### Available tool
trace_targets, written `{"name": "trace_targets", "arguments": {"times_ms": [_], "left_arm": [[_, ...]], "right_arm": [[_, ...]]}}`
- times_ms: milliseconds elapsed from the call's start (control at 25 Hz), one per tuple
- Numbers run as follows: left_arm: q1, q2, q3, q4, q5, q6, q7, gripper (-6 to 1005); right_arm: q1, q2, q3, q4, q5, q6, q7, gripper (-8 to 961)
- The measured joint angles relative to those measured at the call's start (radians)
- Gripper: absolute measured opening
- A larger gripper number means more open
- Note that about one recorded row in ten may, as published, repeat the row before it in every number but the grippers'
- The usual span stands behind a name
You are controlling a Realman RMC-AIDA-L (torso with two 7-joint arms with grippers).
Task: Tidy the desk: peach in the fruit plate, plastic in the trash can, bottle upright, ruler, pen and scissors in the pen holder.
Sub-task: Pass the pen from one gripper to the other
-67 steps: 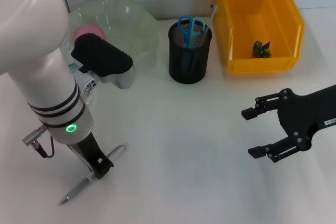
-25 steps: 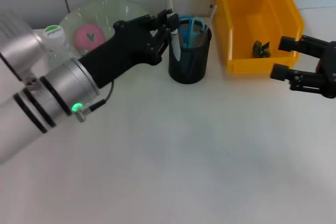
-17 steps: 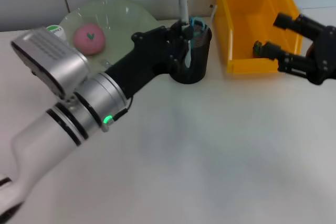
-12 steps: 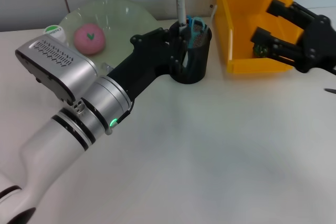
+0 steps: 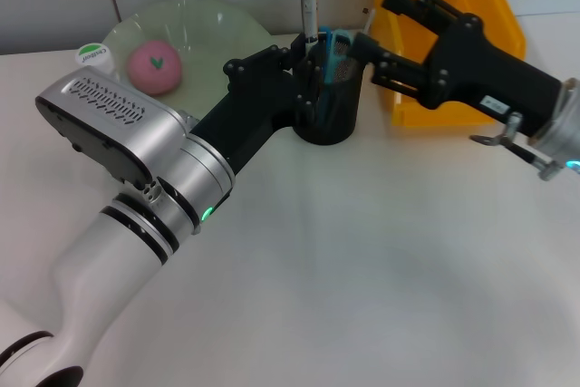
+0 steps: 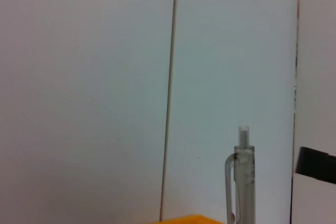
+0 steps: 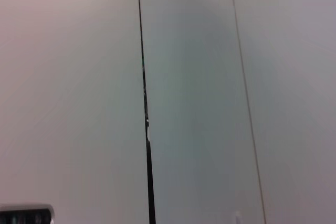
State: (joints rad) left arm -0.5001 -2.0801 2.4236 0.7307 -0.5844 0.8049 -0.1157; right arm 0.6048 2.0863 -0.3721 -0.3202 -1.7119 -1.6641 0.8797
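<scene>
Left gripper [image 5: 306, 74], black, reaching from the table's left side to well above the height of the black wire-mesh cylindrical pen holder [image 5: 328, 115]; its fingers are closed on the slim translucent grey click pen [image 5: 309, 8], held upright in the air outside the holder, with its clip end up. In the left wrist view the same pen [image 6: 240, 179] rises against a pale panelled wall [image 6: 105, 77], with a sliver of yellow at the lower edge. Blue-handled scissors [image 5: 339, 43] stand in the holder. Right gripper [image 5: 379, 26], black, extended from the right across the front of the yellow plastic bin [image 5: 494, 6] that serves as trash can, its fingers spread wide and holding nothing, the tips just beside the holder's right rim. The holder stands near the table's far edge, between the bin and the pale green wavy-edged fruit plate [image 5: 217, 29]. A pink peach [image 5: 153, 68] lies in the plate. A white bottle cap with green print [image 5: 91, 53] shows at the plate's left edge, the bottle itself hidden by the left arm. The right wrist view shows only the wall panels [image 7: 199, 77]
</scene>
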Motion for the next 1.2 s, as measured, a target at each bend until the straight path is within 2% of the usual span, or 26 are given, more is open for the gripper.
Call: {"name": "trace_targets", "arguments": {"times_ms": [240,1200], "left_arm": [[-0.001,0.000,0.008,0.006,-0.014,-0.001,0.013,139],[-0.020,0.000,0.015,0.001,-0.019,-0.011,0.028,138]], "right_arm": [[0.038,0.001,-0.005,0.080,0.052,0.048,-0.068,762],[0.118,0.004,-0.003,0.178,0.065,0.174,-0.175,748]]}}
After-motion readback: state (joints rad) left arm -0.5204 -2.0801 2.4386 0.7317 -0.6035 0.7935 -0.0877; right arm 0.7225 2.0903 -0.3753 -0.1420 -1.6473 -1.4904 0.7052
